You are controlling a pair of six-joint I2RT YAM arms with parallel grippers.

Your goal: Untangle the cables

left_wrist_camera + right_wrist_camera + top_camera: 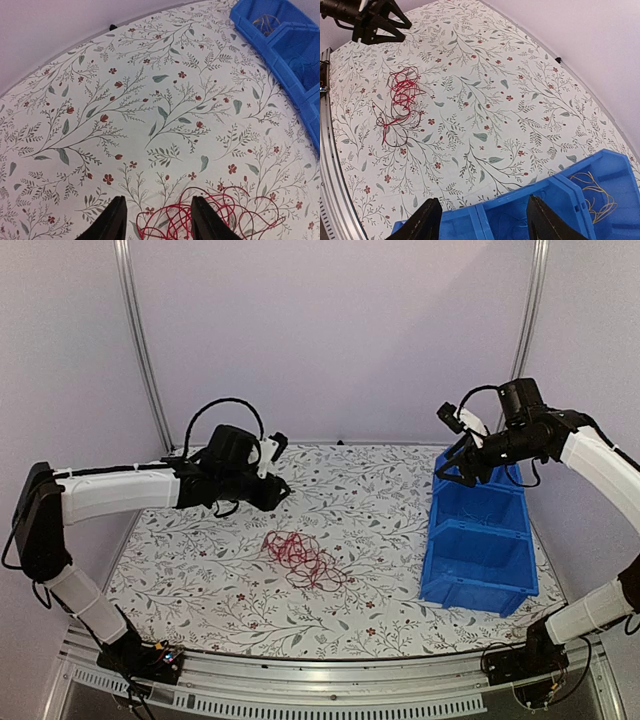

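**Top external view.** The table (200, 570) carries a floral-print cover. The cables (305, 558) lie flat near the table centre as a loose, mostly red clump, and neither arm touches them. A row of blue bins (480, 540) stands along the right side, well apart from the clump. The left gripper (272, 490) hangs above the cover just behind the clump. The right gripper (462, 472) hangs over the far end of the bins. Neither gripper's opening can be read from this view.

**Left wrist view.** The left gripper (160, 222) has its fingers (114, 220) partly open and holds nothing. Red loops of the cables (235, 210) show between the fingertips and to their right, on the cover below. The blue bins (280, 45) fill the upper right corner, and the far compartment holds thin yellow wires (267, 21).

**Right wrist view.** The right gripper (482, 220) is partly open and holds nothing, with the blue bins (580, 200) directly beneath it. Yellow wires (592, 195) rest in the lower right compartment. The cables (400, 95) lie well apart at upper left, with dark strands at the clump's lower end. The left gripper (395, 25) stands beyond them, fingers parted, clear of the wires.
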